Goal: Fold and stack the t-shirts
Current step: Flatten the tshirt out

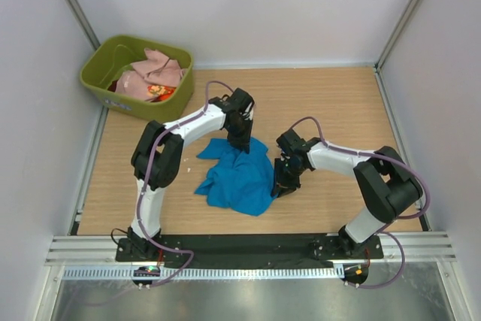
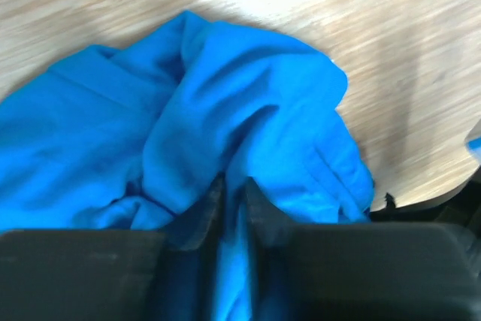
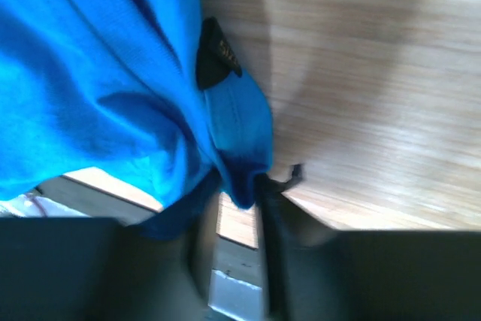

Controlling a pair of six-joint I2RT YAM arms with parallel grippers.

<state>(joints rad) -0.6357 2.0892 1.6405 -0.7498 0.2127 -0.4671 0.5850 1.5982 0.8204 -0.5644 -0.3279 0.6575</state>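
On the wooden table (image 1: 338, 110), my left gripper (image 2: 233, 204) and right gripper (image 3: 239, 189) each pinch the blue shirt (image 1: 240, 174) (crumpled).

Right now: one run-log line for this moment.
left gripper: pinching blue t-shirt, far edge | right gripper: pinching its right edge | blue t-shirt: crumpled, unfolded | pink t-shirt: in olive-green tub

The blue t-shirt (image 1: 239, 174) is soft, matt cloth, creased, with a fine knit. The bench (image 1: 338, 103) under it is pale wood-grain, smooth with a slight sheen. The tub (image 1: 131, 104) is smooth olive plastic; the pink cloth (image 1: 161, 73) in it looks matt.
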